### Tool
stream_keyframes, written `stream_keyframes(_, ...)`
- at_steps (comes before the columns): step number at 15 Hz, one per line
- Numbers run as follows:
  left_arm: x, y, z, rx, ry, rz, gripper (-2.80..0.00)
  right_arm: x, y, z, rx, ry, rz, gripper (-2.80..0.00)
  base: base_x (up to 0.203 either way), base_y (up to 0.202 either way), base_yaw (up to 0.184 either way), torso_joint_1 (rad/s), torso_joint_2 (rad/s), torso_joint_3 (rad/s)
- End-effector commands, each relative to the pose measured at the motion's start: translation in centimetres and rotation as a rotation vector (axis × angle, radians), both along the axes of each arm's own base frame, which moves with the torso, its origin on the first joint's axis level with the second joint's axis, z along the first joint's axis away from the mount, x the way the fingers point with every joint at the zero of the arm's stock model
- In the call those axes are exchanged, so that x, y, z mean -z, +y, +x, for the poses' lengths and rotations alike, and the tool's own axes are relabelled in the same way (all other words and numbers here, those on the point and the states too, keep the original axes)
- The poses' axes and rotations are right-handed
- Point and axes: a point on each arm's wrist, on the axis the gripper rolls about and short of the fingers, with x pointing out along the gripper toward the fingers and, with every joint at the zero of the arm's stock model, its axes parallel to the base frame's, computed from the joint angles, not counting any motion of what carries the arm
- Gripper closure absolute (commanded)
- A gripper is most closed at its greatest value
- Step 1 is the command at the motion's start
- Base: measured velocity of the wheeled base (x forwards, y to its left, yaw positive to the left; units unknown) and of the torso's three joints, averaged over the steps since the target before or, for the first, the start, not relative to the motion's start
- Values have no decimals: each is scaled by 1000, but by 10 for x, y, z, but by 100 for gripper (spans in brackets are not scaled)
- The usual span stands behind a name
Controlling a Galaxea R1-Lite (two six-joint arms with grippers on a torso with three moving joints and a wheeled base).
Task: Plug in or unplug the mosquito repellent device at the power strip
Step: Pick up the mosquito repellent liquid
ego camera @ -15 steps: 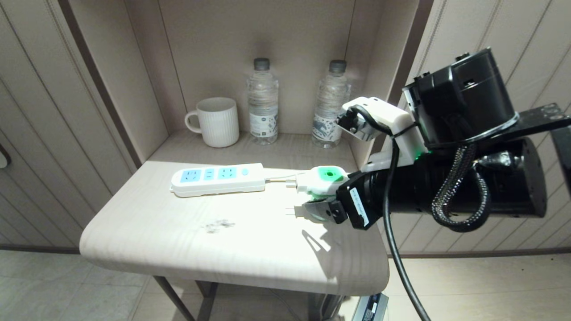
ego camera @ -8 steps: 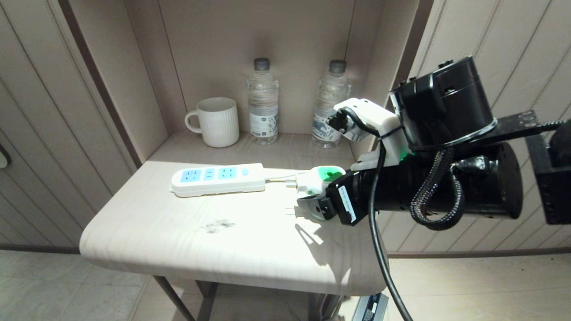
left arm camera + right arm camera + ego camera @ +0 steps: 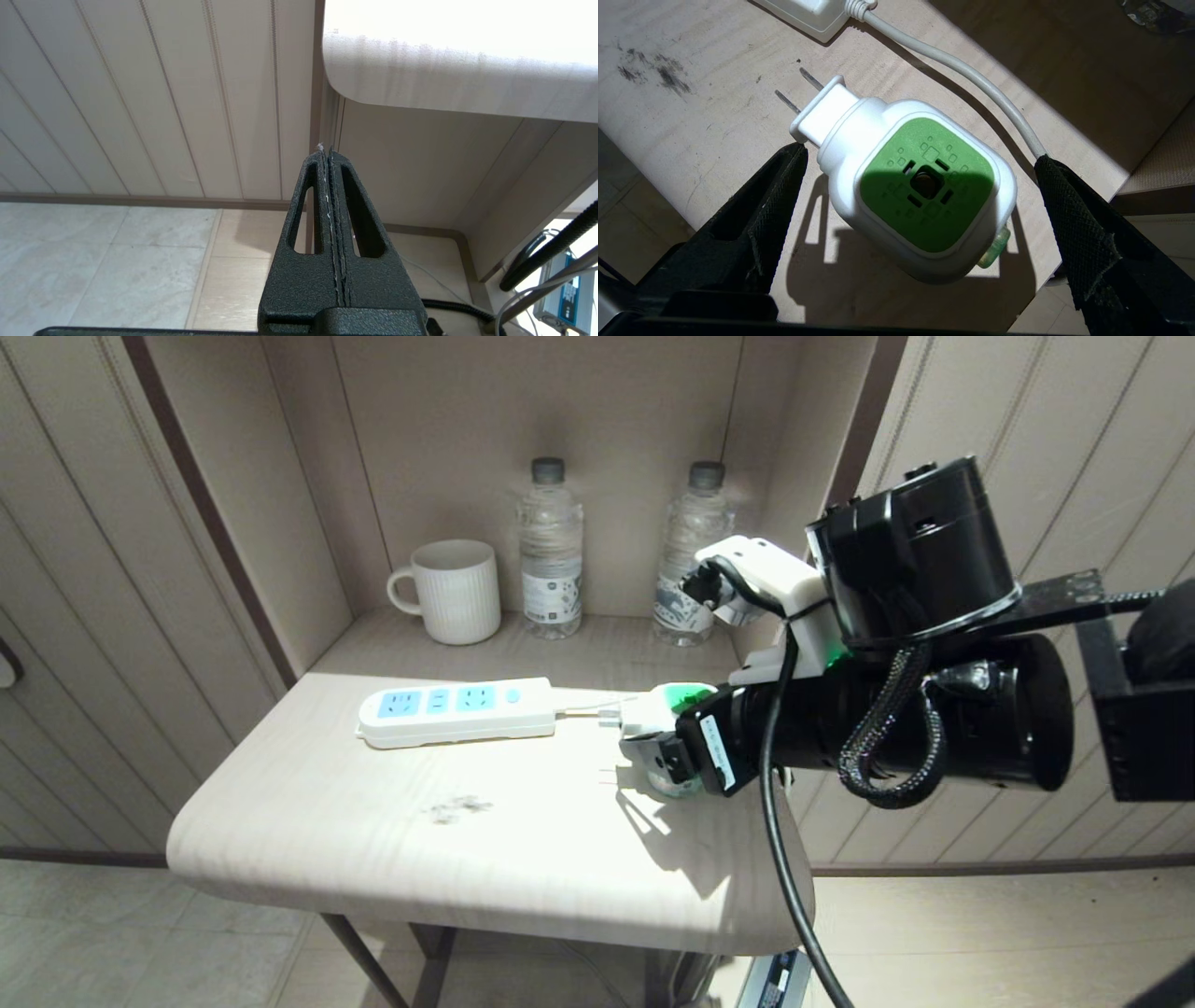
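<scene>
The mosquito repellent device (image 3: 649, 709) stands upright near the table's right edge, with a white head, a green top (image 3: 927, 184) and two metal prongs (image 3: 798, 91) that point toward the power strip (image 3: 456, 710). The prongs are bare and sit a short way from the strip's cord end (image 3: 817, 16). My right gripper (image 3: 920, 155) hangs open just above the device with one finger on each side, and neither finger touches it. In the head view the right gripper (image 3: 665, 739) hides most of the green top. My left gripper (image 3: 326, 151) is shut and parked low beside the table.
A white mug (image 3: 455, 590) and two clear water bottles (image 3: 551, 560) (image 3: 689, 560) stand at the back of the alcove. The strip's white cord (image 3: 962, 70) runs past the device. A dark smudge (image 3: 457, 807) marks the tabletop (image 3: 420, 868). The table's right edge is close under my wrist.
My right arm has moved left toward the device, and the gripper now covers more of the green top. Its jaws stay open. The device and the strip have not moved.
</scene>
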Motion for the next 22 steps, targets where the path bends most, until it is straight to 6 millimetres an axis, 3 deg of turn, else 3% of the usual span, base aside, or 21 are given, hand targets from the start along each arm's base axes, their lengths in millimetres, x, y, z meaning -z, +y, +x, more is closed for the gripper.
stream_keyframes(1,0,0,0,0,1,0,0,0,0,0,1,0,-1,-280,0,0,0,0,0,0)
stream_keyframes(11,0,0,0,0,1,0,0,-12,-8,-24,-38,-15,12,-280,0,0,0,0,0,0)
stream_keyframes(22,0,0,0,0,1,0,0,-11,-9,-25,-39,-1,-3,-280,0,0,0,0,0,0)
